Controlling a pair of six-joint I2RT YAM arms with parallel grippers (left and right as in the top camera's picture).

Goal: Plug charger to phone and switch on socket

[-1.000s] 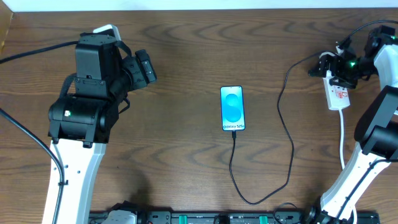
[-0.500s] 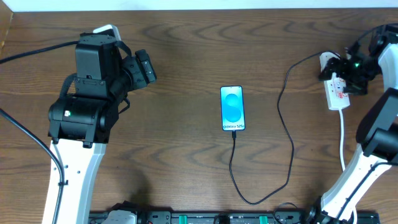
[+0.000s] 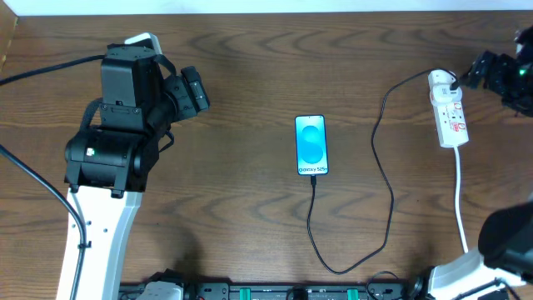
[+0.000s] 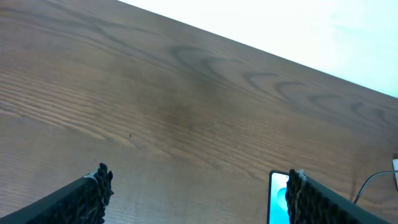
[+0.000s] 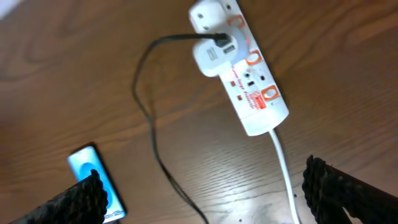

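Wood table (image 3: 250, 67) | right end effector (image 5: 206, 191) spread, apparently hovering beside socket (image 5: 245, 81)

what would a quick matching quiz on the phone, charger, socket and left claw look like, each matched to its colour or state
Column one:
1. phone
2. charger
3. socket
4. left claw

Column two:
a. open, fingers wide apart
b. screen lit bright blue
c. white with red markings
d. thin, black, lying in a long loop

Pairs: 1-b, 2-d, 3-c, 4-a
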